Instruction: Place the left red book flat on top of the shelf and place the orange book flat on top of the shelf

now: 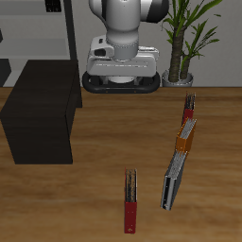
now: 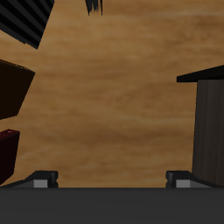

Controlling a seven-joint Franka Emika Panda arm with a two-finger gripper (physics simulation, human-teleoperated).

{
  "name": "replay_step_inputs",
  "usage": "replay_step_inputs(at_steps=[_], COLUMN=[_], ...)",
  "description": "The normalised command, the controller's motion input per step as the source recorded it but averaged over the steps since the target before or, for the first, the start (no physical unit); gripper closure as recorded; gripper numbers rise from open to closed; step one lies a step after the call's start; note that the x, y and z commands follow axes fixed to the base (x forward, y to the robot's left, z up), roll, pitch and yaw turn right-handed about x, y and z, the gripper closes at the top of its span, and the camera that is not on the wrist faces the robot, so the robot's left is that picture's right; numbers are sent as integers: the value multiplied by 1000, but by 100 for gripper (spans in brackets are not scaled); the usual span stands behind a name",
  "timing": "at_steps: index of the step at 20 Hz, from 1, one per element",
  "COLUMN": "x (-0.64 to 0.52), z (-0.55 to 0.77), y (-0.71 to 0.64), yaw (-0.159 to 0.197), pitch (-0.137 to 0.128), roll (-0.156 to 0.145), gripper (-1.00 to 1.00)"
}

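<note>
The left red book [image 1: 189,105] stands on edge farthest back in a row of books, near the plant. The orange book [image 1: 184,138] stands just in front of it. The shelf [image 1: 43,123], a low matte-black cabinet, sits across the table with a bare flat top; its side also shows in the wrist view [image 2: 208,122]. My gripper [image 2: 112,180] is open and empty, high above bare table between the shelf and the books. A crimson corner [image 2: 7,153] at the edge of the wrist view looks like the left red book.
A grey book [image 1: 172,180] stands in front of the orange one. The other red book [image 1: 130,200] stands near the table's front edge. A potted plant [image 1: 181,38] and tall grey shelving [image 1: 38,28] are at the back beside the robot's body [image 1: 123,38].
</note>
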Motion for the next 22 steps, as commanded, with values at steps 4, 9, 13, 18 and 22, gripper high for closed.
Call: replay_step_inputs(at_steps=[4, 9, 13, 18, 22], x=[-169, -177, -343, -167, -112], z=[-139, -69, -208, -108, -107], y=[561, 537, 984, 623, 422], yaw=[-4, -24, 8, -19, -81], pitch=[-20, -26, -35, -41, -25], roll=[39, 8, 39, 13, -25], gripper=[-100, -100, -100, -100, -100])
